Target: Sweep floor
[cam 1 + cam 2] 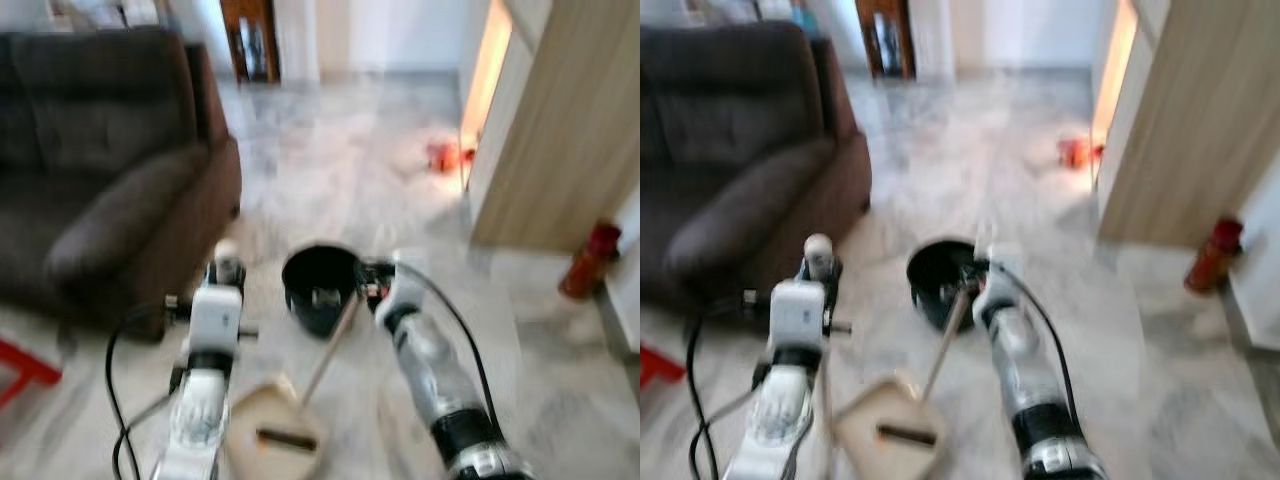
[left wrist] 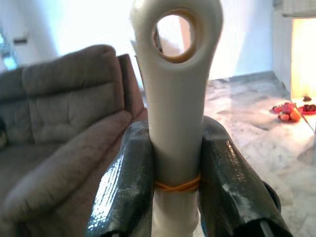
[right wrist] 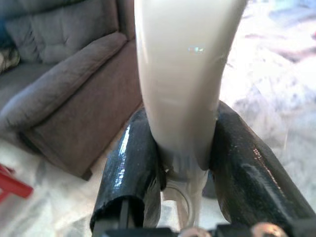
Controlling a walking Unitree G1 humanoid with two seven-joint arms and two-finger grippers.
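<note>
Home living room, dark brown sofa (image 1: 100,170), marble-patterned floor (image 1: 340,160), wooden door (image 1: 250,38)

Both arms silver-white with black joint bands; black cables loop off each; fingers (image 2: 126,187) glossy black.

The picture is blurred. The left claw (image 1: 228,262) is raised at the end of its silver arm, with a pale rounded handle top (image 1: 227,248) at its tip; its fingers press the handle from both sides. The right claw (image 1: 372,280) reaches in beside a black round pail (image 1: 318,285), which sits between the two claws. A thin wooden stick (image 1: 330,350) slants down from near the right claw to a beige dustpan (image 1: 275,432) lying on the marble floor (image 1: 340,160) below both claws. A dark brown sofa (image 1: 100,160) stands just left of the left claw. A red bottle-like thing (image 1: 588,258) stands well right of the right claw, by a wooden panel (image 1: 560,130).
</note>
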